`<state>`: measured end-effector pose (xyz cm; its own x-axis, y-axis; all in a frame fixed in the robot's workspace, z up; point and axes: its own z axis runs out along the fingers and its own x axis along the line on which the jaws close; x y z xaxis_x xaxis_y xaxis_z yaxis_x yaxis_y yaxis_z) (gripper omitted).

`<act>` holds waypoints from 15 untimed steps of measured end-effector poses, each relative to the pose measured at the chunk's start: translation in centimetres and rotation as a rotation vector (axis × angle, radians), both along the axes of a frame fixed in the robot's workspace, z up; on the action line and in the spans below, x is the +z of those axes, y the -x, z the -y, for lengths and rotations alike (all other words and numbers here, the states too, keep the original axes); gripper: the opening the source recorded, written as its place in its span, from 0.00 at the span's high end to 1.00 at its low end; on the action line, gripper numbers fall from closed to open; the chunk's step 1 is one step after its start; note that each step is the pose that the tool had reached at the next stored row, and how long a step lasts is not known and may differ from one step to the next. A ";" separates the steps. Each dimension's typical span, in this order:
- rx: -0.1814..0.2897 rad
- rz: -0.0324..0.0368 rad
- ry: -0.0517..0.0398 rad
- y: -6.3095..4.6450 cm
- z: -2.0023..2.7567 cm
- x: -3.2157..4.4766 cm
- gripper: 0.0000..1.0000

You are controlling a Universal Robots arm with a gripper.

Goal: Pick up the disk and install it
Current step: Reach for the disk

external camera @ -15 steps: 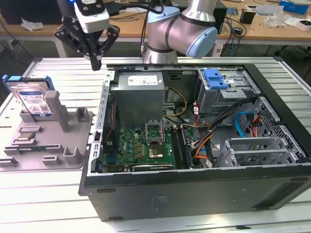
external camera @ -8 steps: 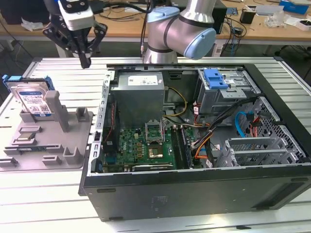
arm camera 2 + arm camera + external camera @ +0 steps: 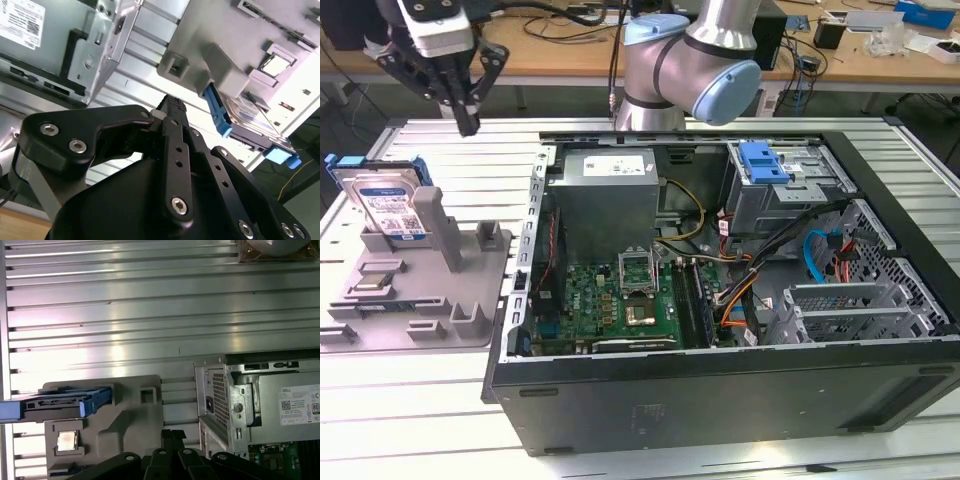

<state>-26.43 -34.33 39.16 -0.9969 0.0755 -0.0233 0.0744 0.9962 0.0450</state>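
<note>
Disk (image 3: pixel 390 205) in its blue carrier frame stands on edge in the grey fixture tray (image 3: pixel 430 290), at the exterior view's left. Its labelled face shows beside a tall upright post (image 3: pixel 435 225). Its top edge is free, with open air above it. The gripper (image 3: pixel 468 122) hangs high above the tray with its black fingers pressed together into one point, holding nothing and well apart from the disk.

Between the tray and the open computer case (image 3: pixel 720 380) runs a strip of bare slatted aluminium table (image 3: pixel 450 150). The case's near wall rises just beside the tray's edge.

The exterior view looks into the case. It shows the power supply (image 3: pixel 605 190), the green motherboard (image 3: pixel 610 295), and a metal drive cage with a blue latch (image 3: pixel 765 160) at the far corner toward that view's right.

The first wrist view looks down past the closed fingertips (image 3: pixel 172 436). It shows the disk (image 3: pixel 60 404) edge-on as a thin dark slab with blue ends, the tray (image 3: pixel 135 415) under it, and the case corner by the power supply (image 3: pixel 290 400).

The second wrist view shows the finger linkage close up, the gripper (image 3: pixel 172 105) ending short of the tray (image 3: pixel 220 65), and the disk (image 3: pixel 247 120) beside the post.
</note>
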 end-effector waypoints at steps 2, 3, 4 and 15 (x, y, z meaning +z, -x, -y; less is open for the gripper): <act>0.000 0.0000 0.0000 0.8 -0.24 -0.02 0.89; 0.000 0.0001 -0.0001 1.2 -0.36 -0.03 0.89; 0.000 0.0000 0.0000 1.7 -0.48 -0.04 0.89; -0.001 0.0001 -0.0001 6.7 -1.96 -0.19 0.89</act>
<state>-33.11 -32.37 38.96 -0.9968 0.0761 -0.0233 0.0749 0.9962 0.0451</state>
